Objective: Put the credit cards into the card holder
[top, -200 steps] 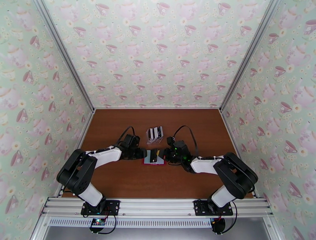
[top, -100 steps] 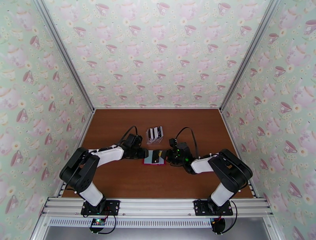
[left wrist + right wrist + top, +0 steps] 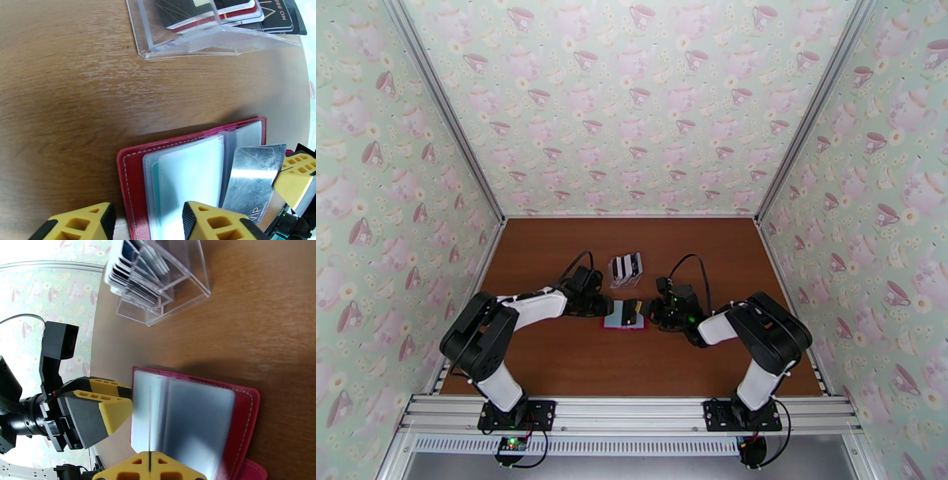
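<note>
Red wallet [image 3: 625, 316] open flat at table [image 3: 553, 355] centre, long axis left-right. Arms [image 3: 529, 306] bent low, reaching inward: left gripper [image 3: 144, 213] spread over its left edge; right gripper [image 3: 150, 467] clamping silver card [image 3: 252, 177] above right pages.

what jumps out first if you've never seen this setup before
Both arms meet at the open red card holder mid-table, where the right gripper pinches a shiny silver card over its pockets and the left gripper straddles its left edge. Just behind it stands a clear rack holding more cards, and teacup wallpaper covers the walls around.
</note>
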